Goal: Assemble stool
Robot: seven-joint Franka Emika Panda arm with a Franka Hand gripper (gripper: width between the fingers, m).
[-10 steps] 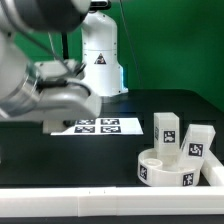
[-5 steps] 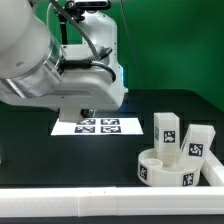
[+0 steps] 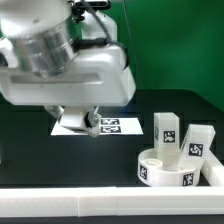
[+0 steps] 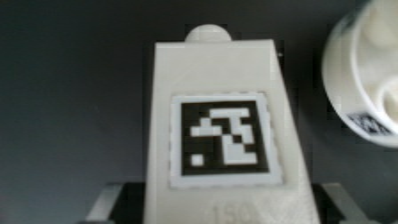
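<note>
The arm has swung forward, carrying a leg (image 4: 217,120) pinched in its gripper (image 3: 80,121) above the desk (image 3: 60,160), toward the seat (image 3: 180,168) at the exterior view's right.

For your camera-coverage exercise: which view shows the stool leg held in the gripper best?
The wrist view: the leg fills the picture, its marker tag plain. The exterior view shows only a white piece below the gripper, mostly hidden by the arm.
</note>
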